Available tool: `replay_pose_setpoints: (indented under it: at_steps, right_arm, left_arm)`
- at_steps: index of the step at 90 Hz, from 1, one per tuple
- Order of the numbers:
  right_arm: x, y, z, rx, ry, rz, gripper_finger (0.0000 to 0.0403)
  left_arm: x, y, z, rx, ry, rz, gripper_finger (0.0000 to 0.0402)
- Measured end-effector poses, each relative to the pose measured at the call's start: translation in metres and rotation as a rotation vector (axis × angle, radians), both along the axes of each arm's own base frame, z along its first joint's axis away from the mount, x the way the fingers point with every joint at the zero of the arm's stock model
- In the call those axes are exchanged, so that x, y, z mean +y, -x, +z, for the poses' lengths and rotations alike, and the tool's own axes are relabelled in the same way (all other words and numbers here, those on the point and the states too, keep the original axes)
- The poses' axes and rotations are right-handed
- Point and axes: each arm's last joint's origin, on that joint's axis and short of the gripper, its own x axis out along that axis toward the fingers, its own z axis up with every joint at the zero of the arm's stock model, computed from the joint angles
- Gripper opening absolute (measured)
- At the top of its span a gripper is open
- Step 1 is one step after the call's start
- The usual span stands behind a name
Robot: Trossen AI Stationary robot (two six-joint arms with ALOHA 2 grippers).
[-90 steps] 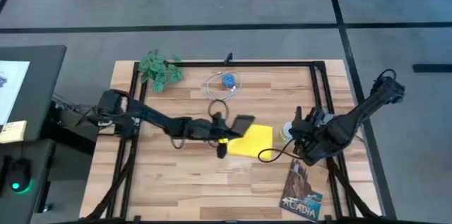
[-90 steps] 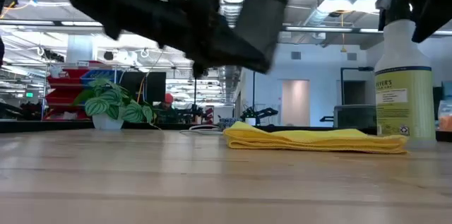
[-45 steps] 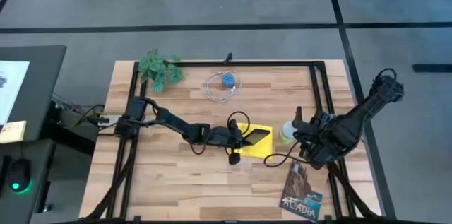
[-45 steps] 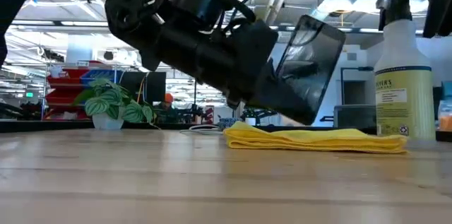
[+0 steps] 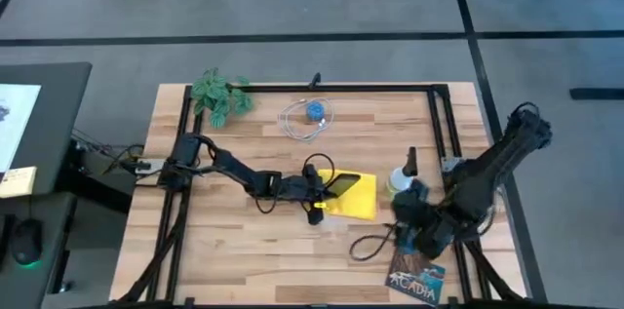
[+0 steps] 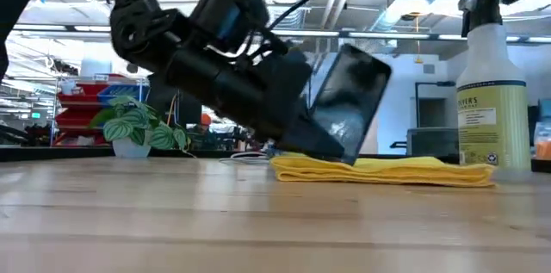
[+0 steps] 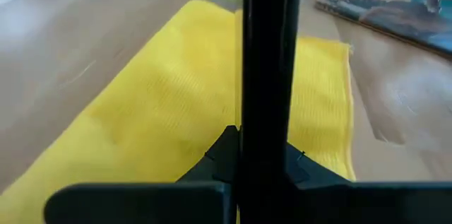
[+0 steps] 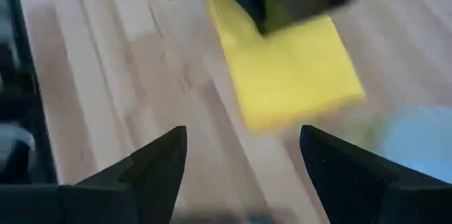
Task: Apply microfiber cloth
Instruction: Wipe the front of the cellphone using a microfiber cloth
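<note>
One microfiber cloth (image 5: 356,195) lies flat on the table (image 5: 244,251) in front of you, near the middle and a little to the right, its long axis running left to right with a slight tilt toward the near right. From table height it reads as a low folded yellow strip (image 6: 383,170).

Your left gripper (image 5: 322,190) sits at the cloth's left edge, clenched on a black smartphone (image 6: 349,101). The phone stands nearly on edge, leaning, its lower end down at the cloth's left end; whether it touches the fabric you cannot tell. Through the left wrist camera the phone (image 7: 267,75) shows edge-on with the cloth (image 7: 169,104) spread beyond it.

Your right gripper (image 5: 414,226) hovers to the cloth's near right, fingers (image 8: 159,167) spread apart and holding nothing.

A spray bottle (image 5: 400,180) stands just right of the cloth; what is in it you cannot tell.
</note>
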Motion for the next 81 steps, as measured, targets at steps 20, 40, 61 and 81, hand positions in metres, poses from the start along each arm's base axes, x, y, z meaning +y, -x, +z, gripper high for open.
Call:
replay_pose_setpoints:
  at_steps: [20, 40, 61, 81]
  right_arm:
    - [-0.013, -0.058, -0.08, 0.157, 0.112, -0.246, 0.0254]
    - [-0.029, -0.092, -0.133, 0.262, 0.111, -0.262, 0.0213]
    - [-0.017, -0.121, -0.146, 0.127, 0.017, -0.068, 0.0181]
    - [-0.012, -0.133, -0.147, 0.057, 0.006, 0.052, 0.0169]
  left_arm:
    - [-0.001, 0.013, -0.007, -0.019, 0.026, 0.015, 0.0011]
    - [0.0, 0.02, -0.007, -0.01, 0.023, 0.028, 0.0011]
    - [0.004, 0.04, 0.013, -0.025, 0.001, 0.067, 0.0011]
    - [0.0, 0.05, 0.033, -0.074, 0.001, 0.064, 0.0011]
